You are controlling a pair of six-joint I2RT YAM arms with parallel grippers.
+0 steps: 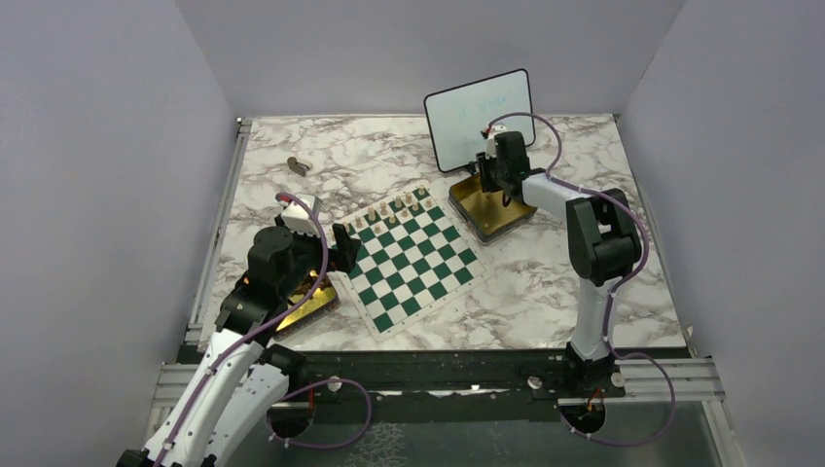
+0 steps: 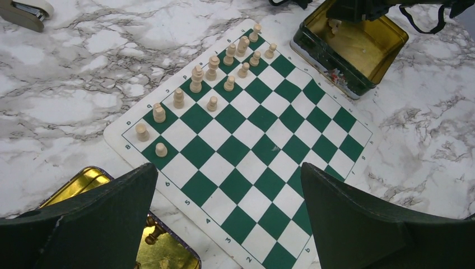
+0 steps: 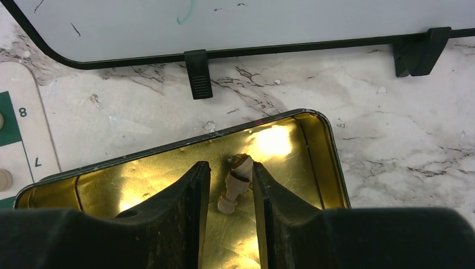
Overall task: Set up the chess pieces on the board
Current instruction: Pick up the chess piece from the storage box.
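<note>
Two pale pieces [image 3: 234, 189] in gold tin [image 3: 315, 159], between right tool's [image 3: 230, 171] jaws.

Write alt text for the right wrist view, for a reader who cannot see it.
The right gripper, jaws slightly apart, flanks two pale chess pieces lying tilted in an open gold tin; whether it grips is unclear. Behind the tin a whiteboard stands on the marble table; the chessboard's corner shows at left.
</note>
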